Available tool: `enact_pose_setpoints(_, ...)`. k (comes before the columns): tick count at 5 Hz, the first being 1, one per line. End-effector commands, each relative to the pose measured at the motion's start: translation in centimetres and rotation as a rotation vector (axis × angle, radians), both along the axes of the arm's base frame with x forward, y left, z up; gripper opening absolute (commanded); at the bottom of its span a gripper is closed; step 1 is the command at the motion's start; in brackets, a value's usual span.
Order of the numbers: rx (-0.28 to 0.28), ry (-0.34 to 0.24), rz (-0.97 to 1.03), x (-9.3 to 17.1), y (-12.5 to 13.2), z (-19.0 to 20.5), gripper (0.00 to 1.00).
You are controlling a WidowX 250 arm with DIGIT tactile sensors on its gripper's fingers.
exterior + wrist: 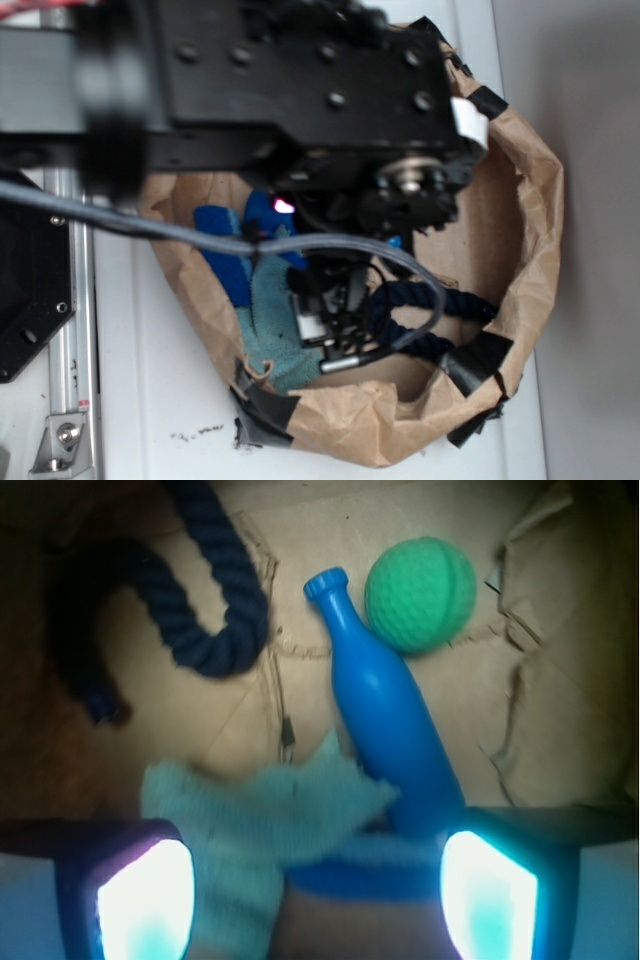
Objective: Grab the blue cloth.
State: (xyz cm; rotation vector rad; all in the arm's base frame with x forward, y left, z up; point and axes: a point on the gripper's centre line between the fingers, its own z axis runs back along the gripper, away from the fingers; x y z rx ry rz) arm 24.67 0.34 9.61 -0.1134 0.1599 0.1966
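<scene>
The blue cloth [255, 815] is pale teal and fuzzy, lying rumpled on the brown paper floor of the bin. In the wrist view it reaches down between my fingers, close to the left pad [145, 900] and well apart from the right pad [490, 895]. My gripper [315, 890] is open and wide, straddling the cloth without closing on it. In the exterior view the cloth [268, 325] lies at the bin's lower left, with the gripper [330, 335] low over its right edge and the arm covering much of it.
A bright blue bottle [385, 710] lies beside the cloth, its base near my right finger. A green ball [420, 592] sits past its neck. A dark blue rope [215, 620] curls at the left. A bright blue pad [225, 258] lies under the cloth. Crumpled paper walls [530, 230] ring everything.
</scene>
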Motion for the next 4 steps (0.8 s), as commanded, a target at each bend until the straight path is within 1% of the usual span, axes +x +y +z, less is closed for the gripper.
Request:
enact_pose_setpoints(1, -0.002, 0.053, -0.089, -2.6, -4.2, -4.4, 1.00)
enact_pose_setpoints(2, -0.074, 0.087, -0.074, -3.6, -5.2, -6.6, 1.00)
enact_pose_setpoints(3, -0.096, 0.094, -0.034, -4.6, -4.6, -8.6, 0.97)
enact_pose_setpoints(4, -0.088, 0.087, -0.022, -5.0, -3.6, -8.9, 0.00)
